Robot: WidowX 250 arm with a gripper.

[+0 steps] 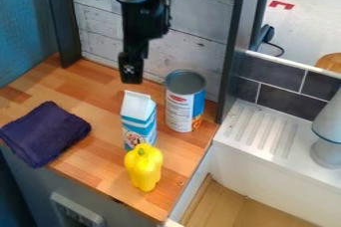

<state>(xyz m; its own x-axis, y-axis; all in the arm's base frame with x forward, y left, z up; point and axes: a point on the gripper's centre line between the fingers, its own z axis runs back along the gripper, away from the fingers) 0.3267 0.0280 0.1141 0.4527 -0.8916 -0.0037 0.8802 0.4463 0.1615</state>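
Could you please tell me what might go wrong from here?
The end effector hangs close above the tall, narrow milk carton, so a low sideways move could tip it. The can stands just beside the carton, so a knock to one might carry into the other. The yellow pepper stands in front of the carton, near the edge of the counter, and could roll off if bumped.

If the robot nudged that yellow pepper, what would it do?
The yellow pepper would probably rock or tip, given its rounded, lobed sides. Its glossy skin suggests it could slip a little in a grip. It looks firm, so it likely wouldn't sag when lifted.
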